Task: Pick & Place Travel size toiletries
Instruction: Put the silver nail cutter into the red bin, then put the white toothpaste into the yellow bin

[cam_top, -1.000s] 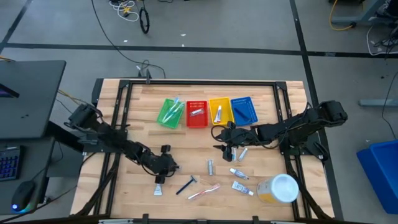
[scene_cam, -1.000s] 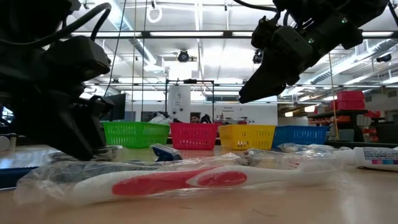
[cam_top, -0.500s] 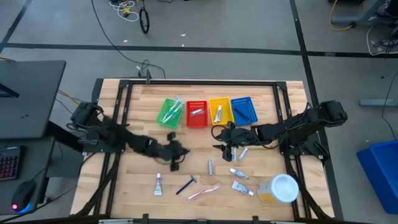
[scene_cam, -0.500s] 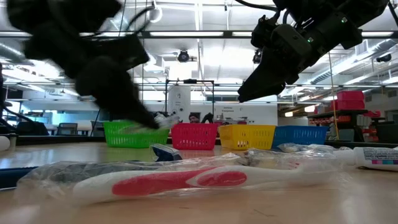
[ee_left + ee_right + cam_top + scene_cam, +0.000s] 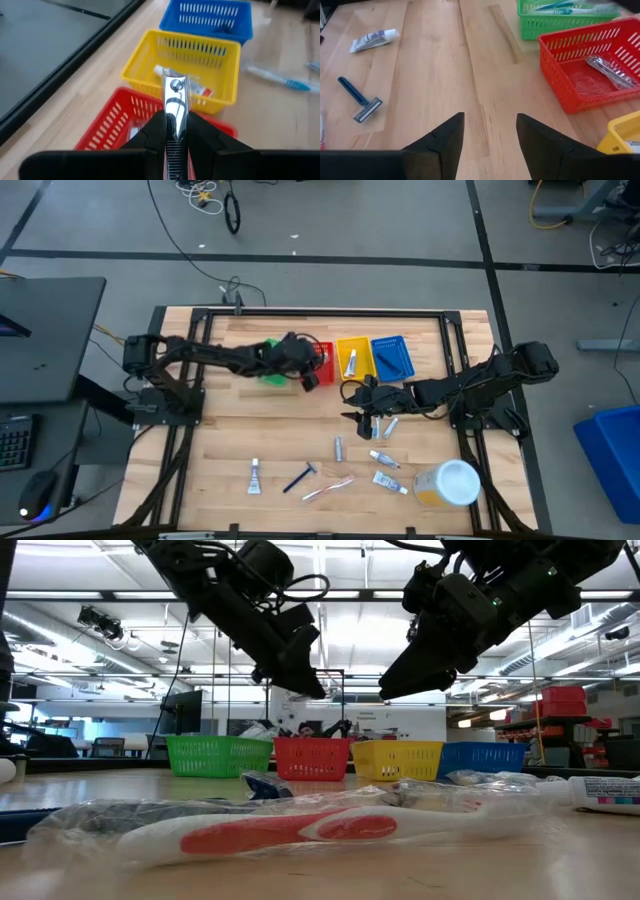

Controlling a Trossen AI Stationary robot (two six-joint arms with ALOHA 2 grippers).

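Landmark: red basket [image 5: 317,364] — all places given against it.
Left gripper [image 5: 309,376]: above the red basket's near edge, fingers clamped on a silvery nail clipper [image 5: 175,107], which juts forward between them.
Red basket contents: one silvery wrapped item [image 5: 610,68] lying inside.
Neighbours: green basket [image 5: 268,367] to one side with toothbrushes [image 5: 570,7]; yellow basket [image 5: 352,357] and blue basket [image 5: 392,356] to the other.
Right gripper [image 5: 359,406]: raised off the table — in front of the yellow basket, fingers spread, nothing held.
Loose items: dark blue razor [image 5: 300,477], small tube [image 5: 254,476] and pink toothbrush [image 5: 328,487] well in front of the red basket, on the table [image 5: 220,425].
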